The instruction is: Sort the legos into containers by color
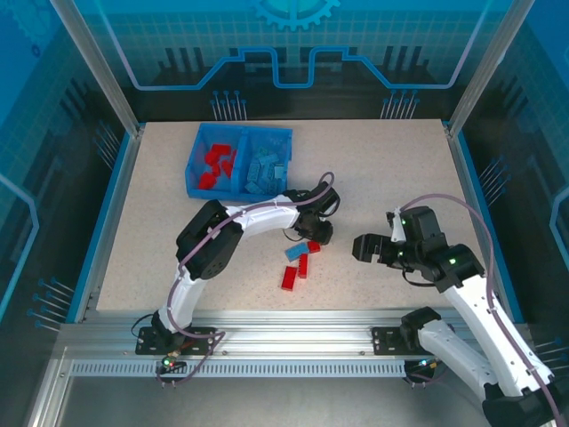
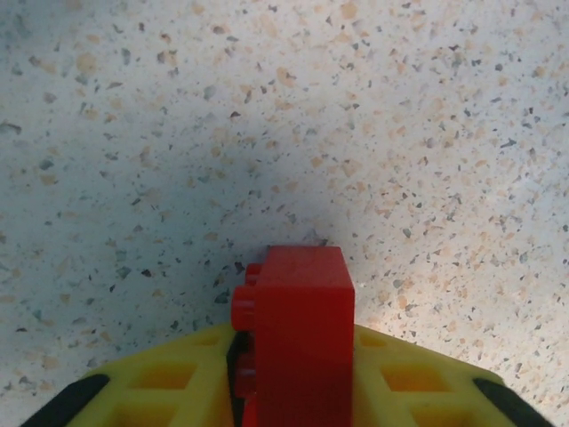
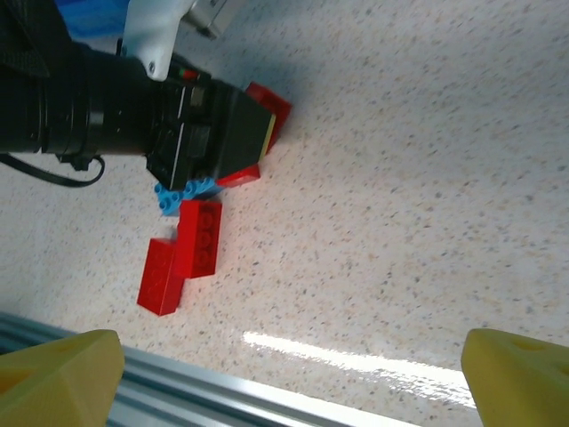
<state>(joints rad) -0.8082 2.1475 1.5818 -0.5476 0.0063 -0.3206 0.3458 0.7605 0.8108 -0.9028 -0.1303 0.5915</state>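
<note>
The red brick [image 2: 300, 320] is clenched between the yellow fingers [image 2: 191, 349] of the left gripper [image 1: 316, 233], down at the table [image 1: 400, 178] near its middle, with one blue brick [image 1: 292, 253] and two more red bricks [image 1: 302, 265] just beside it at about seven o'clock in the top view. To do this step well, I think it should lift straight up first, so the neighbours are not dragged, then travel toward eleven o'clock to the tray [image 1: 233, 189] and release only over the left compartment [image 1: 203, 142], where red ones lie. The right gripper [image 1: 363, 247], at three o'clock, stands wide open and empty
</note>
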